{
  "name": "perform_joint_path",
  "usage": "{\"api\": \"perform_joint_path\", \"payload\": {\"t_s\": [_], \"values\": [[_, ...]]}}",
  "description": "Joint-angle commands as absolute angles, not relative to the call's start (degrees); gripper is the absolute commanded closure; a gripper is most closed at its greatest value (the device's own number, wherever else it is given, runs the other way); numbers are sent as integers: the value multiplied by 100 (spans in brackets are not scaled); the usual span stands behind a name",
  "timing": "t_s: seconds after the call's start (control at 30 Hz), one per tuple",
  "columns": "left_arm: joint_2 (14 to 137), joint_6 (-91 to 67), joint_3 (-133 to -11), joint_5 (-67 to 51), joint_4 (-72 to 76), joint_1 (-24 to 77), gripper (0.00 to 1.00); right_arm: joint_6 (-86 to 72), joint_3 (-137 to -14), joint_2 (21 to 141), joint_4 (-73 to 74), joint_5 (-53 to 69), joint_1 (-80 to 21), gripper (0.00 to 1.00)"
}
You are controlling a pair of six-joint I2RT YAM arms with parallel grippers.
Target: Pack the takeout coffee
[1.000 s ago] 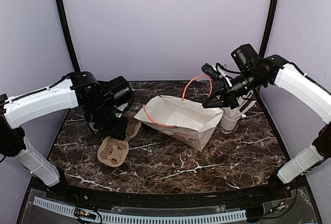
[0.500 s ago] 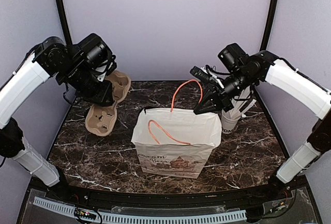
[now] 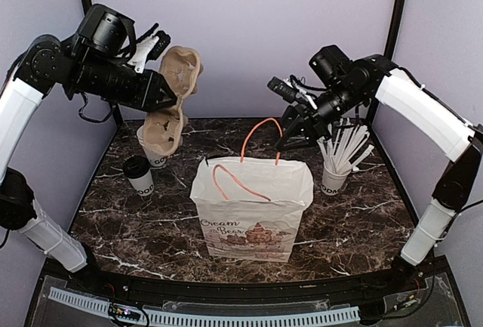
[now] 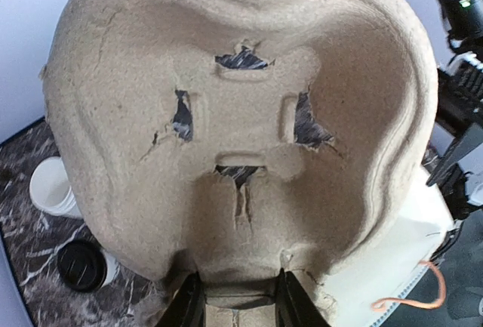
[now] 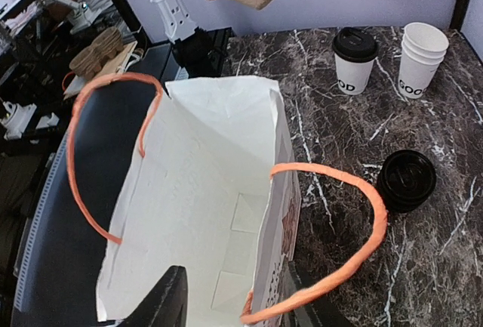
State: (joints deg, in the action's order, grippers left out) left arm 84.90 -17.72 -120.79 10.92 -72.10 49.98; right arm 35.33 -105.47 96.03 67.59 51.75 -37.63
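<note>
The takeout coffee (image 3: 139, 177), a small white cup with a black lid, stands at the table's left; it also shows in the right wrist view (image 5: 355, 60) and the left wrist view (image 4: 83, 266). The white paper bag (image 3: 253, 210) stands upright and open at the middle. My right gripper (image 3: 285, 140) is open at its back rim, one finger inside and one outside the bag wall (image 5: 240, 289). High at the back left, my left gripper (image 3: 162, 94) is shut on a brown pulp cup carrier (image 3: 175, 89), which fills its own view (image 4: 238, 297).
Nested white cups (image 5: 421, 58) stand beside the coffee, partly behind the carrier. A round black lid (image 5: 406, 180) sits near the bag's wall. A white cup of straws (image 3: 333, 179) stands at the right. Orange handles (image 3: 260, 126) rise from the bag.
The bag went from lying down to standing upright with my right gripper at its rim. My left arm lifted the carrier off the table, high up, uncovering the coffee cup.
</note>
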Motion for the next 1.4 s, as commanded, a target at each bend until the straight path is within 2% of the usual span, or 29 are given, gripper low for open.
{"api": "perform_joint_path", "payload": {"t_s": [0.0,0.1,0.37,0.83,1.13,1.37], "values": [[8164,-1307,-11948,20,-5497,4995,74,3960,-11026,9391,7347,5536,-3329,51],[8258,-1212,-11915,-741,-5073,5053,72,4016,-10878,9109,7351,5486,-2899,49],[8778,-812,-11928,-1517,-4910,5440,70,3869,-10219,8435,7062,5468,-1911,49],[9991,-36,-12481,-1531,-5752,6347,70,3639,-9372,7718,6682,5161,-1764,49],[10021,225,-11992,-1409,-6112,6445,72,3586,-9214,7652,6574,5223,-1767,49],[9996,390,-11569,-843,-6323,6456,72,3577,-8907,7492,6453,5230,-1767,49]]}}
